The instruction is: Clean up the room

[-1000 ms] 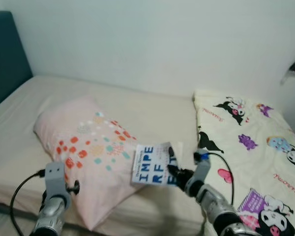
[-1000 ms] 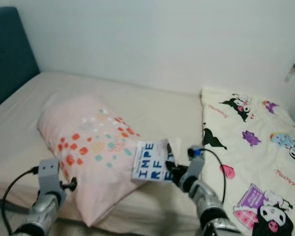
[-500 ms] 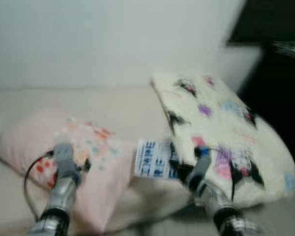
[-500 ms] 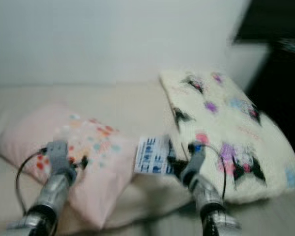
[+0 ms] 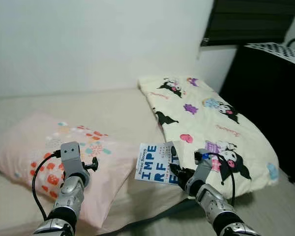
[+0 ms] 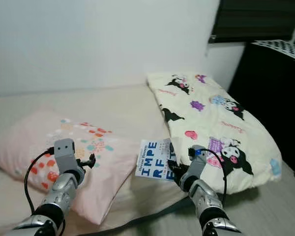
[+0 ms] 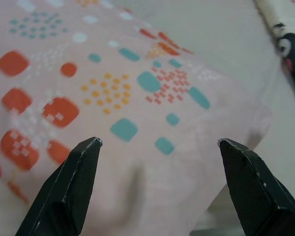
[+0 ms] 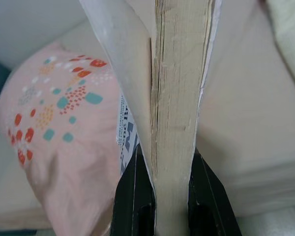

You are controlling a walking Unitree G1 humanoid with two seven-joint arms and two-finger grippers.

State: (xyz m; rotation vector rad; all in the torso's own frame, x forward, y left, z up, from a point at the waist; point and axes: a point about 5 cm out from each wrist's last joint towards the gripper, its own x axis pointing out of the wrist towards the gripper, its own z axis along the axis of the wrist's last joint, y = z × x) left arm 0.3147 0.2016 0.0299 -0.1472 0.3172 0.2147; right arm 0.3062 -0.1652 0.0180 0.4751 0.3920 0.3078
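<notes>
Item — book (image 5: pixel 156 163), white cover with blue block letters: clamped upright between the two fingers of my right gripper (image 5: pixel 178 172), held clear of the bed (image 5: pixel 113 105), between the pink pillow (image 5: pixel 44 152) and the cartoon-print quilt (image 5: pixel 206 118).

Left gripper (image 7: pixel 157 147): fingers spread wide, holding nothing, over the pillow.

Change — my view has swung right since a second ago; a black cabinet (image 5: pixel 270 93) now shows. The book has kept its place in my grip, so I judge I am carrying it off to put away.
</notes>
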